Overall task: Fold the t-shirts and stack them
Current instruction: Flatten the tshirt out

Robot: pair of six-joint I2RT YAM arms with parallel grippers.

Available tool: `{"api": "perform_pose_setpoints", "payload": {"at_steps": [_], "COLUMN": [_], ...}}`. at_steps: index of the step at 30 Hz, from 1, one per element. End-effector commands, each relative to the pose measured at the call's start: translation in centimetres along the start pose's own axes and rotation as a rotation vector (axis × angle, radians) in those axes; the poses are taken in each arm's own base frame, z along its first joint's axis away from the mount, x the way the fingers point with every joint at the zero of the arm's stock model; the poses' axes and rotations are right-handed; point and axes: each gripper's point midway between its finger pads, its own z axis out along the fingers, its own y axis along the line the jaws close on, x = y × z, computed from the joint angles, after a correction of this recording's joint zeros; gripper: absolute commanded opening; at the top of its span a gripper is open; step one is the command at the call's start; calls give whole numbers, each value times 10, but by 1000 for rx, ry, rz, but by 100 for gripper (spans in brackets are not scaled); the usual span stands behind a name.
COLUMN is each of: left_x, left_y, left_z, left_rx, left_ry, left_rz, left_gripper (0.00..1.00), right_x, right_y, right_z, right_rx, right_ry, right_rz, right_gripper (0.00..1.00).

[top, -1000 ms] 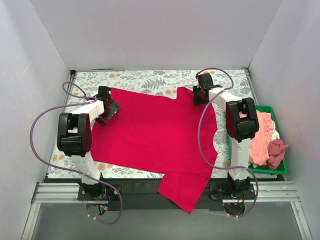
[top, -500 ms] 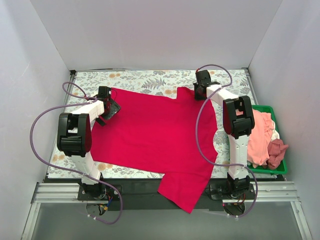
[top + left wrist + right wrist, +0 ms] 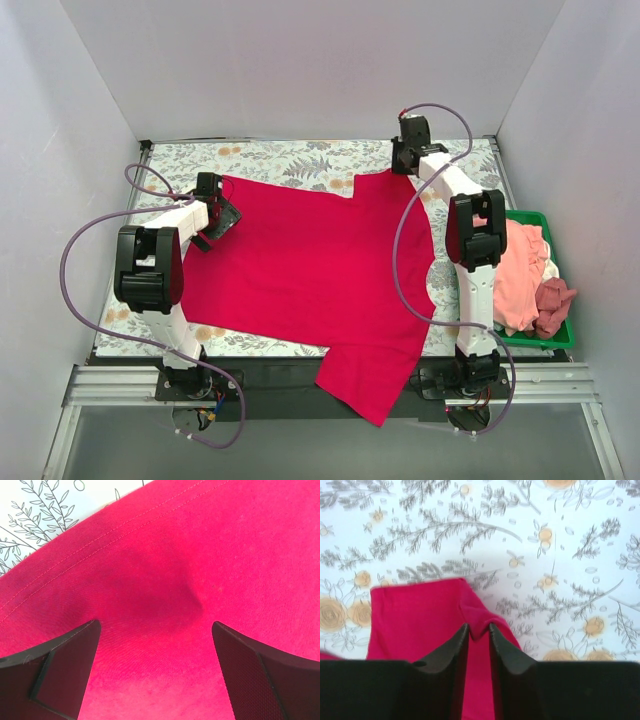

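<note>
right gripper (image 3: 479, 628) with fingers pressed almost together, pinching a small raised ridge of the crimson t-shirt (image 3: 310, 260) at a folded-over corner of the cloth; seen from above, out beyond the green bin (image 3: 560, 343) and a little to its left, arm stretched long. flap beside the pinched ridge lying flat on the floral table cover (image 3: 290, 160), bare pattern all around its far side

left gripper (image 3: 155, 625) spread wide, both dark fingers (image 3: 60, 670) over red fabric close to a double-stitched hem (image 3: 90, 553), a soft dimple and shaded crease in the cloth between them; possibly pressing on the shirt, though contact hard to judge from the wrist view. well apart from the bin, at the shirt edge farthest from it

crimson t-shirt opened out broad and mostly flat, filling the stretch of cover left of the bin, one corner hanging off on the bin's near-left side, down over the dark rail (image 3: 270, 370)

salmon pink t-shirt (image 3: 520, 275) heaped inside the bin, bunched and unfolded, piled toward the bin's left wall; dusty maroon-pink t-shirt (image 3: 553, 300) crumpled just beside it toward the bin's near right corner, the two touching
</note>
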Motion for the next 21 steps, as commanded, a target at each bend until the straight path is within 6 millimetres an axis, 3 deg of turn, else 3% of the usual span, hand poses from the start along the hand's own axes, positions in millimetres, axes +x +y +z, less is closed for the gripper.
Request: {"api": "perform_pose_setpoints", "payload": {"at_steps": [1,2,5,6,7,8,9,11,14,15,18,21], "left_x": [0,0,-8,-11,-12,-17,-18,-24,-26,-28,-33,-35], "left_y": [6,4,-8,-11,-14,-19,-20,-24,-25,-27,-35,-41], "left_z": [0,-2,-11,-14,-18,-26,-29,-41,-48,-51,-56,-56], "left_rx": [-19,-10,35,48,65,88,98,132,153,165,194,210], "left_ry": [2,4,-5,-11,-7,-19,-22,-41,-52,-56,-61,-58], "left_rz": [17,17,6,4,1,-5,-6,-15,-19,-21,-12,-5], "left_gripper": [94,94,94,94,95,95,95,95,95,95,95,95], "right_x": [-23,-27,-40,-52,-54,-40,-50,-37,5,40,101,136], "right_y": [-3,-2,3,6,7,4,4,2,-2,4,8,11], "right_z": [11,10,-9,-27,-35,-38,-60,-76,-105,-115,-128,-133], "right_rx": [-70,-90,-135,-145,-149,-143,-148,-146,-138,-166,-161,-156], "right_ry": [-28,-29,-53,-83,-89,-58,-89,-69,-4,62,161,220], "right_rz": [22,22,9,6,4,11,16,43,80,103,116,97], "right_gripper": [32,50,73,90,98,98,98,98,98,98,98,98]}}
